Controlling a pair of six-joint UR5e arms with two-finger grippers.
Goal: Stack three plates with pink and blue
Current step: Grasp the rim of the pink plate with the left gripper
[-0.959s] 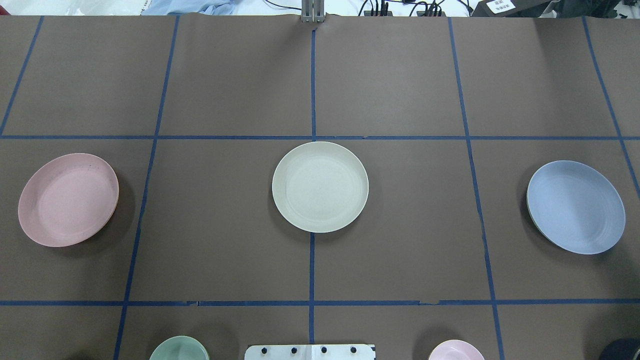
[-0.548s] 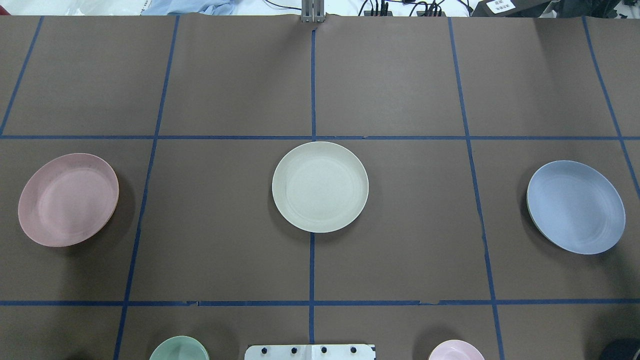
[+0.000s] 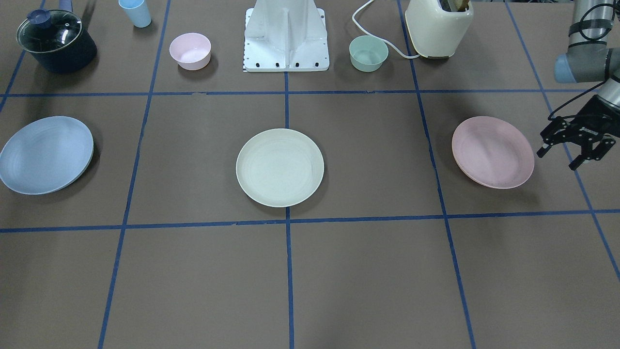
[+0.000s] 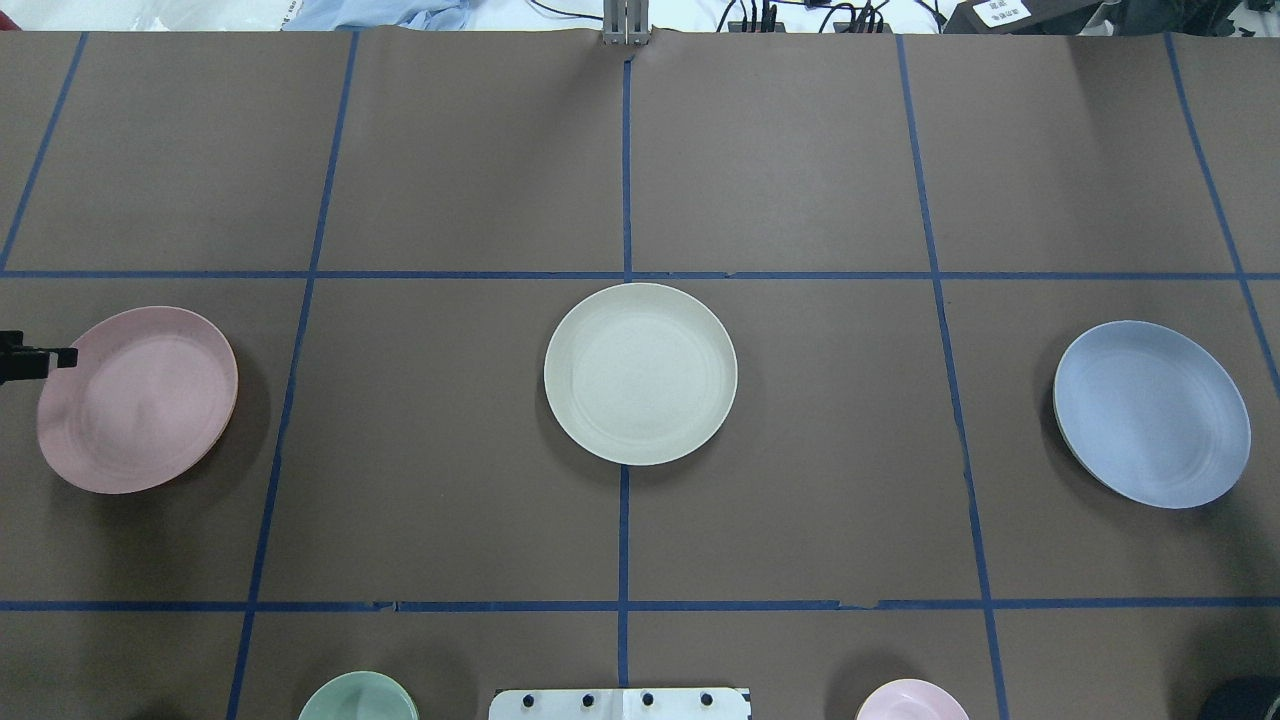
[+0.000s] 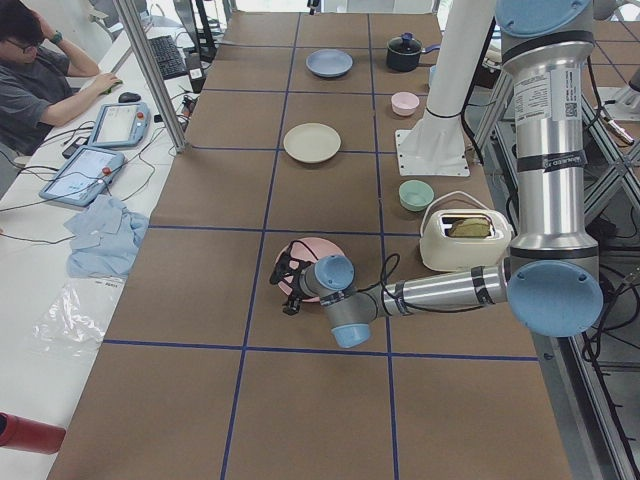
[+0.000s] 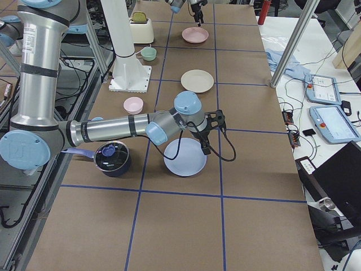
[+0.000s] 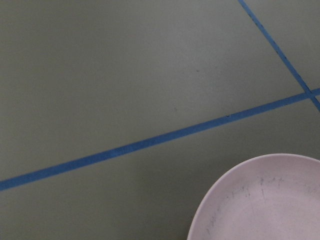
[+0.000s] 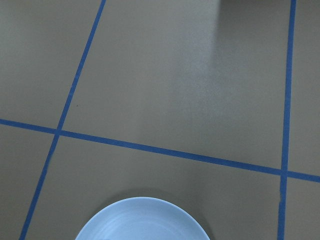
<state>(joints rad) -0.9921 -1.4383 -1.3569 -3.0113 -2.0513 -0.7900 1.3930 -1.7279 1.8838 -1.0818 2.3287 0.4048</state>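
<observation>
1. I am looking at a brown tabletop (image 4: 450,450) marked into squares with blue tape, with cables and cloth along its far edge.
2. No stacking is showing yet. The three plates are lying apart in one row, each flat on the tabletop.
3. The cream plate (image 4: 640,373) is sitting in the middle, on the centre tape line. The pink plate (image 4: 137,400) is lying well out on the robot's left, and the blue plate (image 4: 1152,414) well out on its right.
4. I am judging the whole job as left to do: pink and blue both have to travel in, and nothing is being carried.
5. The left gripper (image 3: 564,156) is hanging just beside the outer rim of the pink plate, pointing down with its fingers spread wide and nothing between them. I am reading it as clear of the plate, not touching.
6. The right gripper (image 6: 210,131) is showing only in the side view, hovering by the blue plate's edge on a low, stretched-out forearm. Its fingers are spread wide.
7. Each wrist camera is catching only a slice of its own plate's rim at the bottom of its picture, so I am taking the left arm as approaching and the right as holding still, neither grasping.
</observation>
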